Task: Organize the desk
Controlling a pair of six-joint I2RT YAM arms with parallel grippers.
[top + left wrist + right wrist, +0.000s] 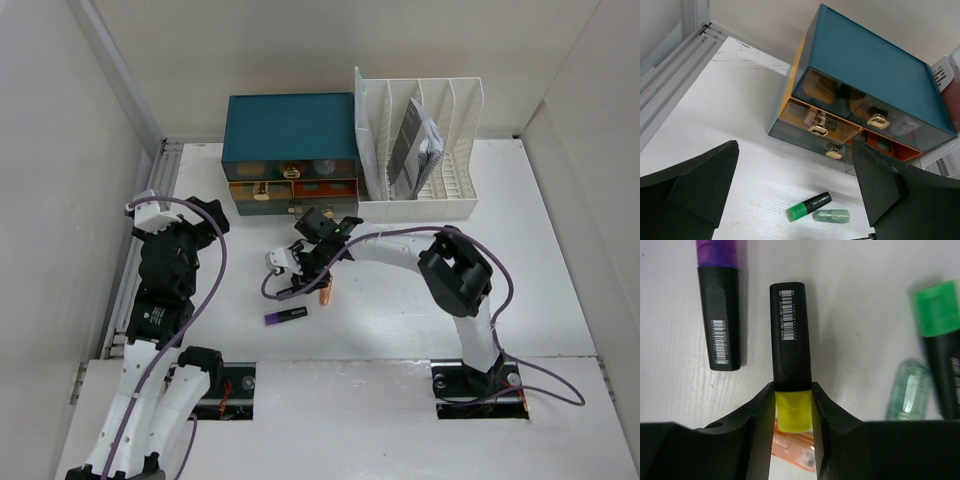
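Note:
On the white desk [540, 260] lie several highlighters in front of the teal drawer box [290, 130]. My right gripper [792, 405] is shut on the yellow highlighter [790, 340], its jaws pressed against both sides of the yellow cap, with the black barrel pointing away. A purple highlighter [719, 315] lies to its left and a green highlighter [940, 340] to its right. In the top view the right gripper [300, 270] sits low over the desk. My left gripper [795, 150] is open and holds nothing, off to the left of the drawer box [865, 75].
A clear green cap [909, 390] lies beside the green highlighter [809, 205]. An orange clear piece [795, 447] lies under the right jaws. The white file rack [420, 150] holding papers stands right of the drawer box. White walls surround the desk.

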